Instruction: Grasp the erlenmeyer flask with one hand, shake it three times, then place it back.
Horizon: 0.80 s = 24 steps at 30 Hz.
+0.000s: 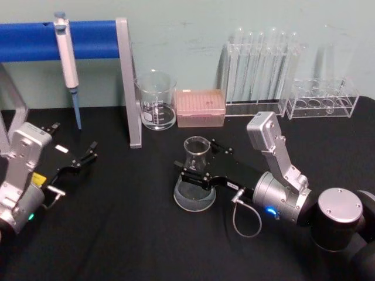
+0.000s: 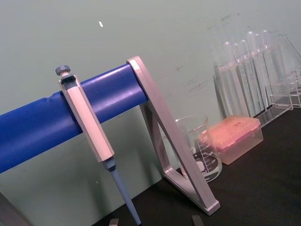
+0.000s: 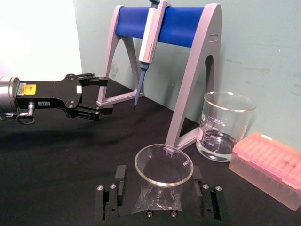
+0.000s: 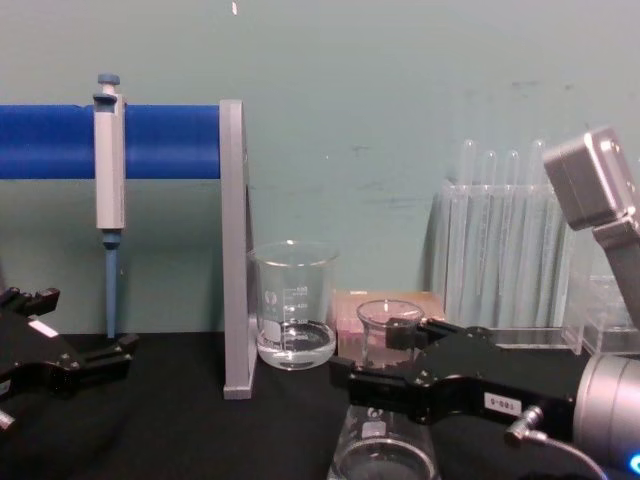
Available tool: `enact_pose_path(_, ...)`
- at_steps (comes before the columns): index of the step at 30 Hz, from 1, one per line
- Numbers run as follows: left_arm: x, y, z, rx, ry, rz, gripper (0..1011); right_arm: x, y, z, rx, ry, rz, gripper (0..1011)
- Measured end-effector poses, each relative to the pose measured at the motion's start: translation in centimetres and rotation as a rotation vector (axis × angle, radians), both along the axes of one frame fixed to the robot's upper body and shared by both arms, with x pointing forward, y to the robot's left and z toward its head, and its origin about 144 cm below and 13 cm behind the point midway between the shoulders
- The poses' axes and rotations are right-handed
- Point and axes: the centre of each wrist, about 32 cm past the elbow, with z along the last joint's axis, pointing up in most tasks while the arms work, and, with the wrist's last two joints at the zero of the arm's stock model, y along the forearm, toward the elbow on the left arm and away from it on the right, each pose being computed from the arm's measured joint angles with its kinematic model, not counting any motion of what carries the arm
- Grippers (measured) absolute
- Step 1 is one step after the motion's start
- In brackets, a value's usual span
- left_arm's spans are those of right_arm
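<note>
Clear erlenmeyer flask [image 1: 197,155] stands upright on black table [image 1: 117,234]

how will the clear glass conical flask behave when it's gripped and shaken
The clear glass conical flask is smooth glass, so likely slippery and fragile under the black right gripper straddling it. It holds only a little clear liquid, so probably light. Its wide base should resist tipping. The left gripper sits apart.

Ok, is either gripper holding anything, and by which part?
Cannot tell: the right gripper straddles the erlenmeyer flask at the neck's base, grip unclear. The left gripper, open, holds nothing.
</note>
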Motion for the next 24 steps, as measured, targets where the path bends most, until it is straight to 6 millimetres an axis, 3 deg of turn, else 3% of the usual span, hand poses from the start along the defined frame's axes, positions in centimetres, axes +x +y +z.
enact_pose_path(2, 0.0, 0.0, 0.0, 0.0, 0.0, 0.0, 1001, 0.0, 0.0, 0.0, 0.0, 0.0, 0.0, 838)
enact_pose_path(13, 0.0, 0.0, 0.0, 0.0, 0.0, 0.0, 1001, 0.0, 0.0, 0.0, 0.001, 0.0, 0.0, 481)
enact_pose_path(24, 0.0, 0.0, 0.0, 0.0, 0.0, 0.0, 1001, 0.0, 0.0, 0.0, 0.001, 0.0, 0.0, 457)
